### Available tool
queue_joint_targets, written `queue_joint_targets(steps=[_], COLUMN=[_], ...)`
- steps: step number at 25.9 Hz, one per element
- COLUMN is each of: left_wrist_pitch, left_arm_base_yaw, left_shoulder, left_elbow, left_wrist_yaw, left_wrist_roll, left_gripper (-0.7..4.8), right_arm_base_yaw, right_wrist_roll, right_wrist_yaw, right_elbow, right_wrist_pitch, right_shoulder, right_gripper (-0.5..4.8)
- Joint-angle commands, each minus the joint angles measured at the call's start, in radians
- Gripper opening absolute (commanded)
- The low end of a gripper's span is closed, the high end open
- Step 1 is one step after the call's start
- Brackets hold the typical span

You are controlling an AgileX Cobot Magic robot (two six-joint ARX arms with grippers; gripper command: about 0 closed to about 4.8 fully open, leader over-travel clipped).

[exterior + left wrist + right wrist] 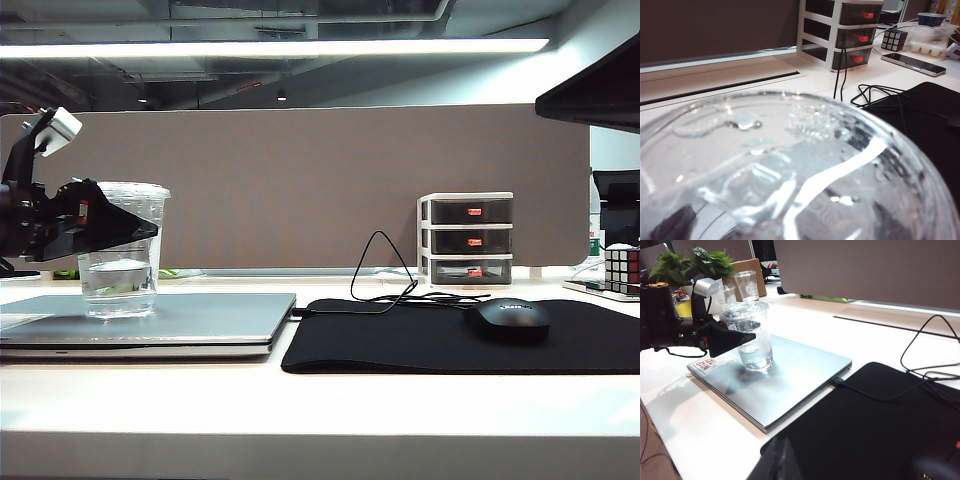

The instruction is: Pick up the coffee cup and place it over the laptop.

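The left gripper (135, 228) sits at the cup (122, 250), its black fingers (732, 337) spread wide to either side of the upper wall, and I cannot tell whether they touch it. The cup stands upright on the closed laptop (200, 320), toward its left end, with clear liquid in its lower part. To the laptop's right lies a black pad (420, 340) with a mouse (511, 319) on it, a drawer unit (467, 239) behind; the right gripper (785, 460) is only a dark blur over the pad, its state impossible to make out.
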Motion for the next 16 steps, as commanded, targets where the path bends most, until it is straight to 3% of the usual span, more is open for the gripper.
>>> queue_joint_targets(steps=[1, 7, 14, 16], left_wrist_pitch=[0.042, 0.044, 0.048, 0.050], left_arm_base_yaw=[0.003, 0.003, 0.002, 0.002], left_shoulder=[-0.011, -0.011, -0.017, -0.017], left_elbow=[0.003, 0.005, 0.003, 0.003], left_wrist_yaw=[0.010, -0.025, 0.045, 0.043], left_wrist_roll=[-0.019, -0.029, -0.046, -0.015], left_gripper=[4.79, 4.79, 4.79, 4.79], right_arm_base_yaw=[0.001, 0.002, 0.001, 0.002], right_wrist_roll=[-0.002, 0.004, 0.005, 0.005], right_wrist_yaw=[-0.003, -0.007, -0.006, -0.009], right_elbow=[0.007, 0.007, 0.007, 0.006], right_wrist_pitch=[0.014, 0.006, -0.004, -0.008], right_shoulder=[-0.005, -0.037, -0.043, -0.043], right_gripper=[-0.05, -0.05, -0.05, -0.05])
